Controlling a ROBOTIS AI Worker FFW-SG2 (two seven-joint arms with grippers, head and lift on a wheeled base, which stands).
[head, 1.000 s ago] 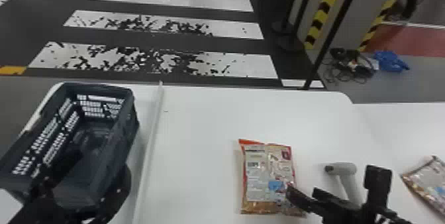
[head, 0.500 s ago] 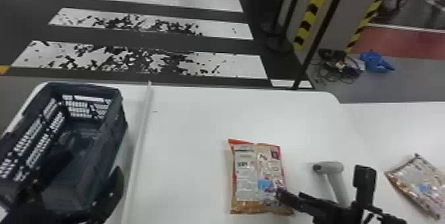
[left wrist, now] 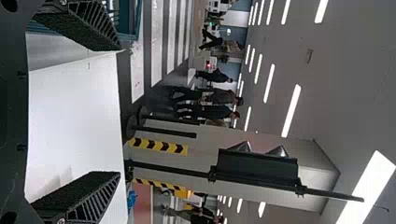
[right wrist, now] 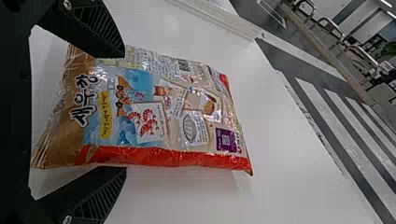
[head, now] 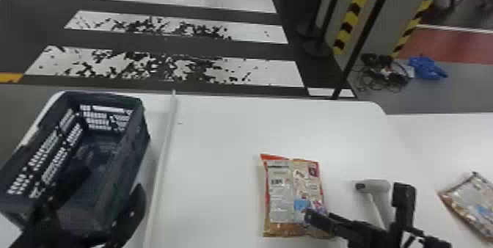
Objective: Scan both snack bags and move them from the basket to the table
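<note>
In the head view my right gripper (head: 357,208) is open at the lower end of a snack bag (head: 280,192) lying flat on the table. The right wrist view has this bag (right wrist: 149,112) reaching between the spread fingers of my right gripper (right wrist: 123,112). A second snack bag (head: 471,201) rests at the far right. A grey scanner (head: 379,188) stands beside the right gripper. My left gripper (head: 90,212) is at the near end of the dark basket (head: 137,144); in the left wrist view the left gripper (left wrist: 105,112) is open with nothing between its fingers.
The white table (head: 216,137) carries a raised pale strip (head: 161,163) between basket and first bag. Another white surface (head: 440,137) adjoins on the right. Beyond stand a dark pole (head: 361,42) and cables (head: 383,73) on the floor.
The head view has swung right, then slightly back. My right gripper has shifted a little left, farther over the first bag. Both bags and the basket have kept their places.
</note>
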